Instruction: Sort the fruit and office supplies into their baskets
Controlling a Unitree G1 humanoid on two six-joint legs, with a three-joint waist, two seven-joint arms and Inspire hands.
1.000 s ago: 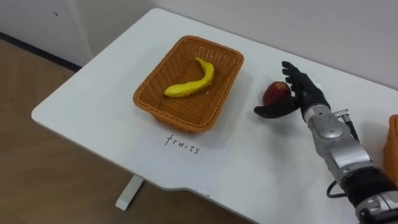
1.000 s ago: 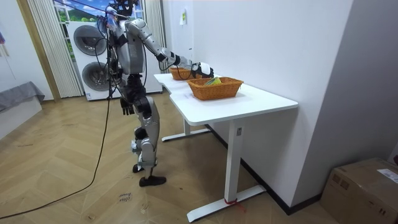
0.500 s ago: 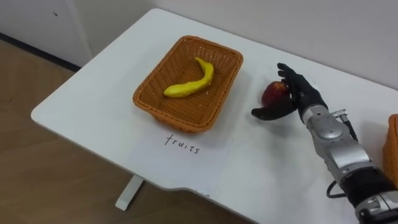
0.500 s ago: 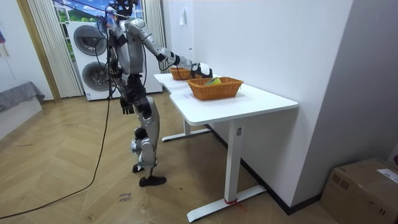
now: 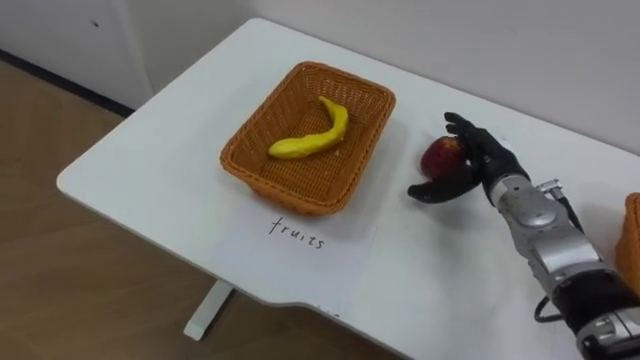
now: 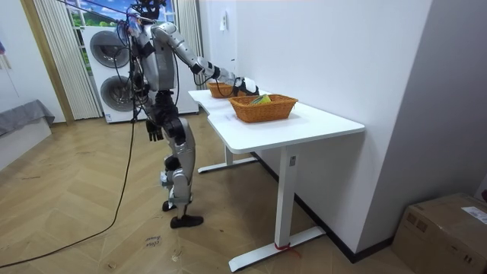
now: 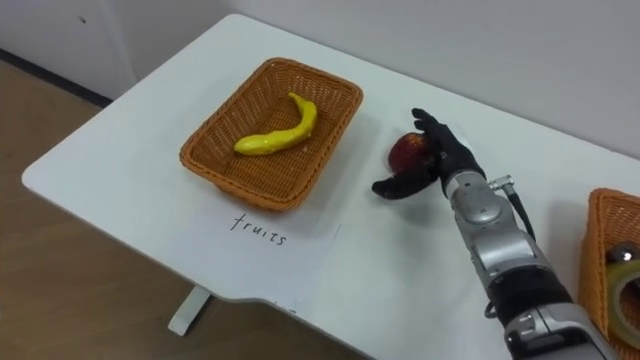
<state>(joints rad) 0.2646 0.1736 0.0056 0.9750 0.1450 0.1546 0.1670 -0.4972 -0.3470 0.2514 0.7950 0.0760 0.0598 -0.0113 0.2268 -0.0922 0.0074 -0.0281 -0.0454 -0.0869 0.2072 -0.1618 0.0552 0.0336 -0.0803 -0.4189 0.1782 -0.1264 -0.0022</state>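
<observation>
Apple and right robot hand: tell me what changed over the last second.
The right robot hand has shifted slightly beside the apple, thumb in front, still open. The apple still sits on the table beside the fruit basket, not lifted. The banana lies in the basket as before; the left robot hand still hangs at the robot's side.

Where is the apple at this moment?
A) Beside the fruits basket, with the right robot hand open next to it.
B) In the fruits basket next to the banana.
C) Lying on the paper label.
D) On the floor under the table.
A: the apple is to the right of the fruits basket, with the right robot hand open next to it; the banana lies alone in the basket.
</observation>
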